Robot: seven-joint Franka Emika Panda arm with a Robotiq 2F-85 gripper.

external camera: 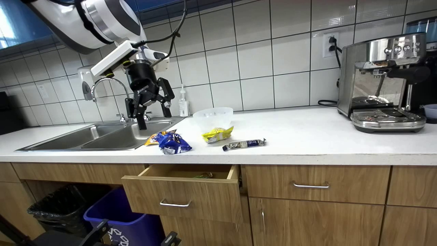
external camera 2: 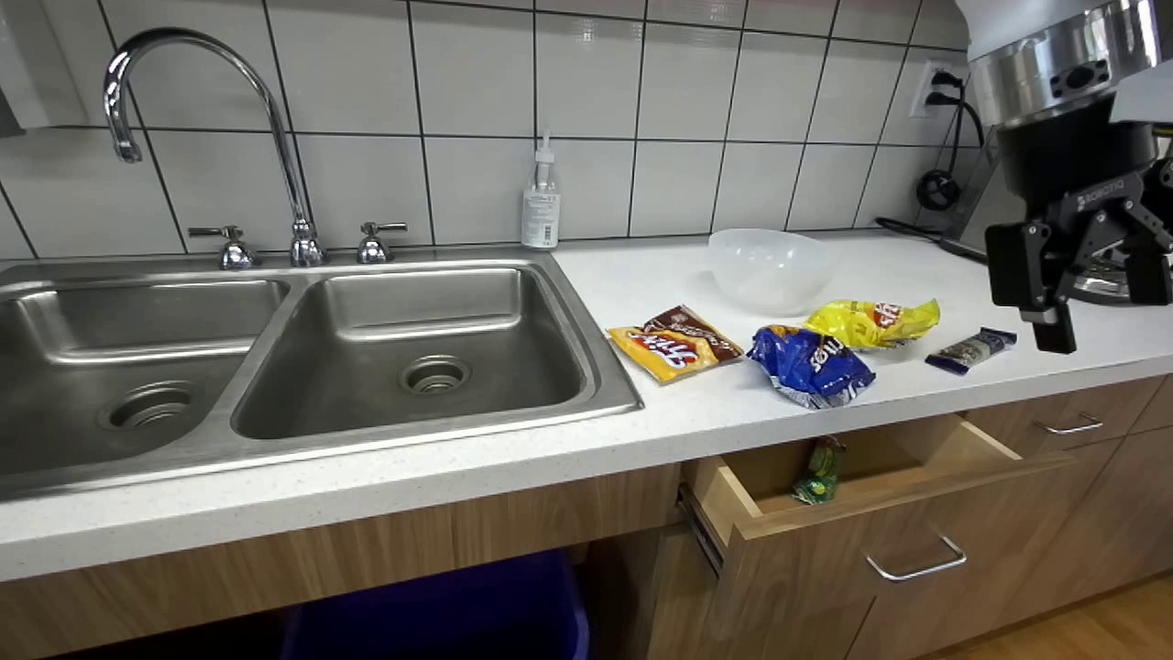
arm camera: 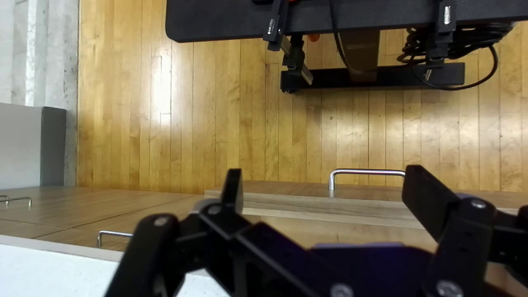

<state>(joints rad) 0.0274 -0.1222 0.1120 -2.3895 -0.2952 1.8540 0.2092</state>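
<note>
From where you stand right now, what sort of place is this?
It looks like a kitchen, possibly a shared one: a double-basin sink is set into the white counter, an espresso machine stands on that counter, and an open drawer juts out below.

A glossy white, rounded robot arm (external camera: 65, 22) is showing dark grey curved panels (external camera: 124, 16) and a smooth silver-grey band (external camera: 100, 21). A thin black cable (external camera: 179, 27) is looping beside a flat white rectangular housing (external camera: 112, 58). A polished silver metal collar (external camera 2: 1019, 89) is gleaming above a matte black, blocky two-fingered gripper (arm camera: 324, 175), which is bearing pale "ROBOTIQ" lettering (external camera 2: 1100, 195), while small round silver screws (arm camera: 478, 203) are dotting its black joints (arm camera: 160, 237).
</note>
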